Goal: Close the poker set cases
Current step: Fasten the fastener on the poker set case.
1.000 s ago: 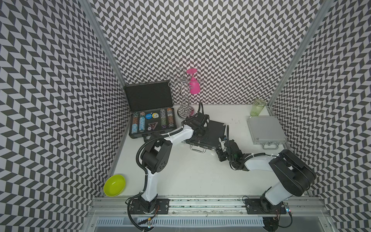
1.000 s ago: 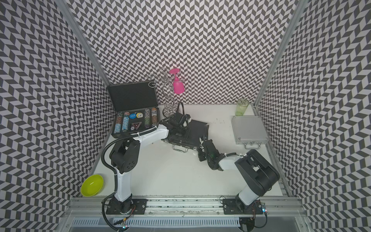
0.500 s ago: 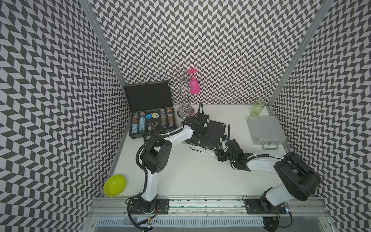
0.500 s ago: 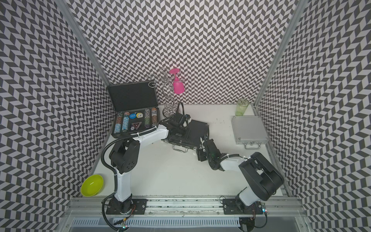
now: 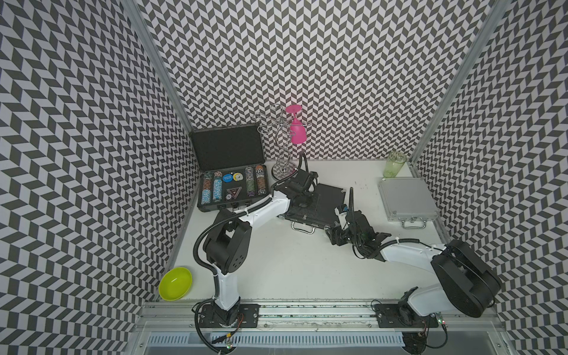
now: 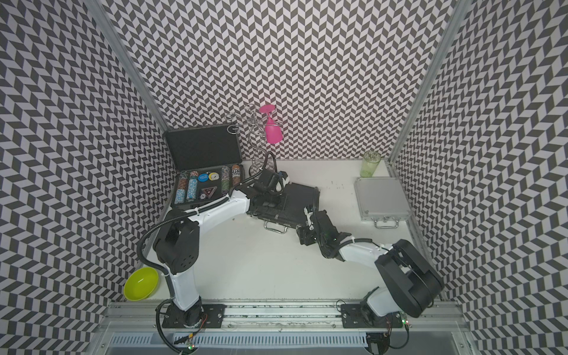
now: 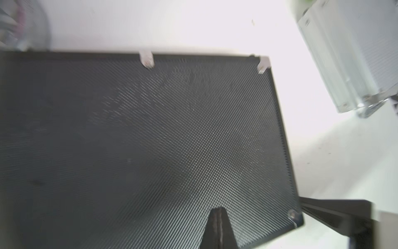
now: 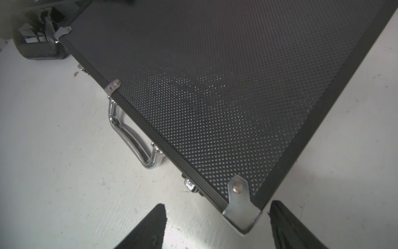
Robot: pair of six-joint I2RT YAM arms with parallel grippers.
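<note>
Three poker cases sit on the white bench [image 5: 292, 270]. At the back left corner the dark-grey case [image 5: 230, 196] stands open, its lid upright against the wall and rows of coloured chips [image 5: 215, 190] showing in its tray. In the middle lies the black case [image 5: 322, 204] with its lid down flat and its silver handle [image 8: 129, 133] facing the front edge of the bench. On the right side, well apart from the black case, the silver case [image 5: 405, 199] lies shut with its handle also to the front. My left pincer [image 7: 219, 215] is closed, its fingers pressed together into one dark wedge, holding nothing, with the tip in the air above the dimpled lid of the black case. My right pincer [image 8: 217, 203] is spread wide at the near right corner of that same case; the metal corner cap [image 8: 241, 207] sits between the two fingers, and nothing is gripped. One finger stands just beside the cap, but I cannot tell whether it touches. Behind the black case a wire rack [image 5: 284, 147] holds a pink glass [image 5: 297, 135] upside down. Near the back right corner stands a green tumbler [image 5: 395, 164], just behind the silver case. A lime bowl [image 5: 175, 282] rests at the front left of the bench.
</note>
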